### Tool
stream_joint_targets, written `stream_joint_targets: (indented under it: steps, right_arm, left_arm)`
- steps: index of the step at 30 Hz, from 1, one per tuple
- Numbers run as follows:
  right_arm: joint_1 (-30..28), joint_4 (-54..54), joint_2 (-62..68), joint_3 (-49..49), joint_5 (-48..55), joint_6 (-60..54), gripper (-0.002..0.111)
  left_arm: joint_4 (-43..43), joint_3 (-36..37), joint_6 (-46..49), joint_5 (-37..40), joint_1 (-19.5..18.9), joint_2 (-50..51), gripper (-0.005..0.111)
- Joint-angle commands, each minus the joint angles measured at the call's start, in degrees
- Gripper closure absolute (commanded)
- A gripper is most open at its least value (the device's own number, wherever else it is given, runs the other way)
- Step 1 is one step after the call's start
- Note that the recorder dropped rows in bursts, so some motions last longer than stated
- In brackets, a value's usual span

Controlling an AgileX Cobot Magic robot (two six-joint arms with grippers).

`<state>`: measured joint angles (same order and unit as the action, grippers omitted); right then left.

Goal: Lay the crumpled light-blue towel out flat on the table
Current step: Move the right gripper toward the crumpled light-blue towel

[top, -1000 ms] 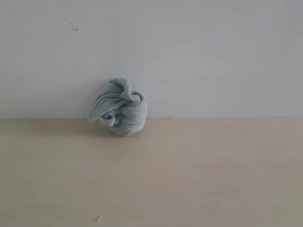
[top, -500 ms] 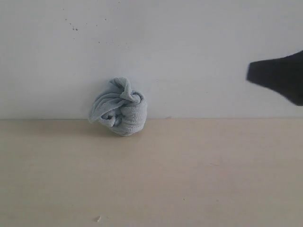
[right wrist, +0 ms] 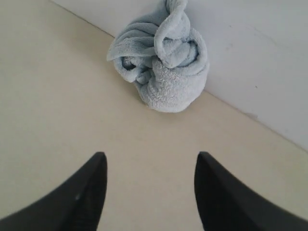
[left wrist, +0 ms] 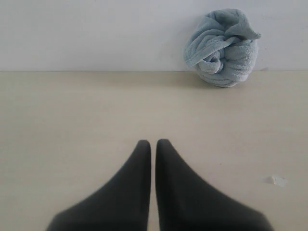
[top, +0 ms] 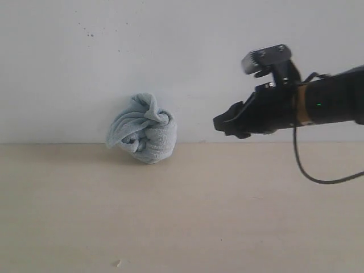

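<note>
The towel [top: 143, 129] sits balled against the wall [top: 227, 57], left of centre on the desk [top: 227, 216], so the half-open right pincer [top: 220, 122] might seize the whole knot and lift a lump, while the left pincer [left wrist: 153, 144] is closed.

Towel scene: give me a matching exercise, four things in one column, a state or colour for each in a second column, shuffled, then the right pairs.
Column one:
1. towel
2. left gripper
3. right gripper
4. table

Column two:
a. open, pointed toward the towel
b. balled up by the wall
c. pale beige, with the towel on it
d. shut, holding nothing

Pairs: 1-b, 2-d, 3-a, 4-c
</note>
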<state>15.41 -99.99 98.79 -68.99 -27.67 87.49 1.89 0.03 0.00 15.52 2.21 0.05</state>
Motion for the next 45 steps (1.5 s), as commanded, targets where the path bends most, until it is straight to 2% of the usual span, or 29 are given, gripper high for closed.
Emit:
stream_joint_targets:
  steps: [1,4,9,12,19,22,25,29,31,35,40,45]
  right_arm:
    - [5.89,0.04,9.81,-9.78,8.65,-5.54,0.055]
    - [8.00,0.04,17.02,-16.69,12.60,-6.39,0.055]
    - [8.48,0.04,25.25,-26.44,12.81,-6.70,0.055]
    - [7.58,0.04,25.97,-27.12,13.98,-7.48,0.056]
    - [0.01,0.04,22.88,-27.12,4.65,-0.89,0.056]
    - [-1.08,0.04,23.46,-28.28,9.66,-0.87,0.056]
    - [-1.08,0.04,26.96,-36.26,7.64,2.93,0.056]
    - [-1.08,0.04,34.50,-49.74,3.42,14.18,0.071]
    - [-1.08,0.04,37.83,-54.92,1.05,16.52,0.073]
    - [-0.86,0.04,43.67,-61.87,-0.74,16.79,0.066]
    - [-0.36,0.04,47.32,-62.98,-1.74,15.36,0.066]
    - [3.81,0.04,49.73,-62.98,-1.82,7.36,0.066]
  left_arm:
    - [0.22,-0.03,0.00,-0.07,0.37,-0.05,0.103]
    - [0.22,-0.03,0.00,-0.07,0.37,-0.05,0.103]
    - [0.22,-0.03,0.00,-0.07,0.37,-0.05,0.103]
    - [0.22,-0.03,0.00,-0.07,0.37,-0.05,0.103]
    - [0.22,-0.03,0.00,-0.07,0.37,-0.05,0.103]
    - [0.22,-0.03,0.00,-0.07,0.37,-0.05,0.103]
    - [0.22,-0.03,0.00,-0.07,0.37,-0.05,0.103]
    - [0.22,-0.03,0.00,-0.07,0.37,-0.05,0.103]
    - [0.22,-0.03,0.00,-0.07,0.37,-0.05,0.103]
    - [0.22,-0.03,0.00,-0.07,0.37,-0.05,0.103]
    - [0.22,-0.03,0.00,-0.07,0.37,-0.05,0.103]
    - [0.22,-0.03,0.00,-0.07,0.37,-0.05,0.103]
